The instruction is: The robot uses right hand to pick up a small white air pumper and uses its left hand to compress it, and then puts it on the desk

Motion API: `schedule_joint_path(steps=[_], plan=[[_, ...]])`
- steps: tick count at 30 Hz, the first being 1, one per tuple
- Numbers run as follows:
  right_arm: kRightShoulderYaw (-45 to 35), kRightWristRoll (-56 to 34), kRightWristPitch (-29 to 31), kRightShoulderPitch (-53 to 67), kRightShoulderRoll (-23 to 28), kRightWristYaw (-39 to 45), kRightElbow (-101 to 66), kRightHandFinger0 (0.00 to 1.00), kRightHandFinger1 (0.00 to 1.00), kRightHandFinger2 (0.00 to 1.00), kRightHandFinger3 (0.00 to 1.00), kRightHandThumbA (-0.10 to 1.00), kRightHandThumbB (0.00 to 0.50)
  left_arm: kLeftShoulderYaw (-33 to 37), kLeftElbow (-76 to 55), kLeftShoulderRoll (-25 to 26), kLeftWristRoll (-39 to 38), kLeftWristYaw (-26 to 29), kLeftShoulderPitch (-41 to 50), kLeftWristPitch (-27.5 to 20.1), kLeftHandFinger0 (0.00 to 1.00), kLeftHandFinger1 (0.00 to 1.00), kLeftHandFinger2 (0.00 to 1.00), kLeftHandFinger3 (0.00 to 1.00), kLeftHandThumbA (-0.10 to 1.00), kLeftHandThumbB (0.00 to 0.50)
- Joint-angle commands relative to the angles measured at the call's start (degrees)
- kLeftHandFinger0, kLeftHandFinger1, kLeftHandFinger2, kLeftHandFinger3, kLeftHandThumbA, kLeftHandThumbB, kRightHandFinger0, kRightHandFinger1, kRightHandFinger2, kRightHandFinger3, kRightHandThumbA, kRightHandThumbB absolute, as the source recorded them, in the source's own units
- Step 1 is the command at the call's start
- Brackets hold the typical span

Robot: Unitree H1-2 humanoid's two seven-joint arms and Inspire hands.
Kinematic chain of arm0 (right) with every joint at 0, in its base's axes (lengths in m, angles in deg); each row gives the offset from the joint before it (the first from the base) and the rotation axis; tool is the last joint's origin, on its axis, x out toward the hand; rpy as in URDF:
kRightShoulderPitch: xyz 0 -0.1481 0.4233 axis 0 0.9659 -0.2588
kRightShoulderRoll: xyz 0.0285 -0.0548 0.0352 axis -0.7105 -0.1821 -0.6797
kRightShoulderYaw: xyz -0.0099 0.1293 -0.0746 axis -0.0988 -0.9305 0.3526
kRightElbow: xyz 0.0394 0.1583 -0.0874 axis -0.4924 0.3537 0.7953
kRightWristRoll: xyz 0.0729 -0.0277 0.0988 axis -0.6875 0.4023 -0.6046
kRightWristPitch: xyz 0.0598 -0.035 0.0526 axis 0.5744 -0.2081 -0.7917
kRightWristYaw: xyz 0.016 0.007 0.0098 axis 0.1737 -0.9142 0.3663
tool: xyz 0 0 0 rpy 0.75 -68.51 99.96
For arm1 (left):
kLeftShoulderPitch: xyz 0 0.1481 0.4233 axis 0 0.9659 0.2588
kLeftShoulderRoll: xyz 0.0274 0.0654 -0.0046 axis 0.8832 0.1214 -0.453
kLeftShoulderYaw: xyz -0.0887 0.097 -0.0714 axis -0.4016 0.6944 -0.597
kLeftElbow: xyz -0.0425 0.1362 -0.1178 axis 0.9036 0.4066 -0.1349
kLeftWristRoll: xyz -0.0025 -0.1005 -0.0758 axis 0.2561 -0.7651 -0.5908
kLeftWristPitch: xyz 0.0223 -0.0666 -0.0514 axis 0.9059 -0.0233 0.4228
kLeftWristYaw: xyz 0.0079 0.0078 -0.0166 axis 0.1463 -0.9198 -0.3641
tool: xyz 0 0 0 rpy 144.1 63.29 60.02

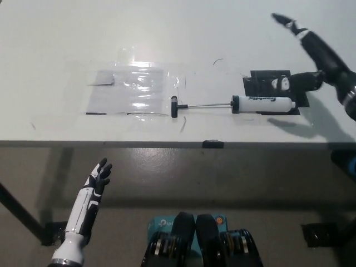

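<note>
Right robot hand (311, 58) over the far right of the desk (183, 39), black, fingers spread wide apart, holding nothing. One fingertip stretched up and away, another reaching down toward the black patch (276, 89) on the desk top. No contact with the air pumper (239, 104) as far as can be seen; hand just above and beside its right end.

Air pumper lying flat on the desk, below and to the left of the right robot hand. White barrel (261, 104) resting partly on the black patch, thin rod (204, 105) drawn out leftward, black T-handle (174, 107) at the far end, well away from the hand. Handle touching the edge of a clear shiny sheet (130, 92) taped to the desk.

Left robot hand (95, 181) low at the near left, below the desk edge, white with dark fingers, upright, fingers loosely apart, empty, well apart from the air pumper.
</note>
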Motion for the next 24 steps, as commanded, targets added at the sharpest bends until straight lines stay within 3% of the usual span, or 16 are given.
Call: schedule_joint_path(steps=[1,5,12,16,18,24], plan=[[4.41,2.49,-0.28,-9.39,2.65,9.2,7.73,1.0,1.0,1.0,1.0,1.0,0.364,-0.04,-1.49,0.77,0.1,-0.04,-0.54,-1.57,1.0,1.0,1.0,1.0,1.0,0.211],[6.96,3.01,1.27,-12.84,2.05,10.73,14.02,1.0,1.0,1.0,1.0,1.0,0.398,-0.16,-1.56,0.7,-0.12,-0.01,-0.47,-1.6,1.0,1.0,1.0,1.0,1.0,0.207],[8.36,1.7,-1.28,-14.41,-1.04,14.77,16.72,1.0,1.0,1.0,1.0,1.0,0.422,-1.59,-2.86,0.78,0.4,1.29,2.55,-1.81,1.0,1.0,1.0,1.0,1.0,0.21],[9.61,3.35,-1.21,-17.48,-2.3,15.12,20.03,1.0,1.0,1.0,1.0,1.0,0.438,-2.91,-3.59,0.75,-0.42,1.43,2.01,-0.92,1.0,1.0,1.0,1.0,1.0,0.186],[10.58,4.68,-0.66,-18.71,-2.68,14.69,22.13,1.0,1.0,1.0,1.0,1.0,0.475,-3.24,-4.64,0.47,-0.04,1.67,2.52,-0.29,1.0,1.0,1.0,1.0,1.0,0.17],[12.04,6.92,1.75,-24.34,-3.66,12.52,31.36,1.0,1.0,1.0,1.0,1.0,0.451,-3.25,-4.42,1.04,-0.24,0.41,0.7,0.02,1.0,1.0,1.0,1.0,1.0,0.195]])
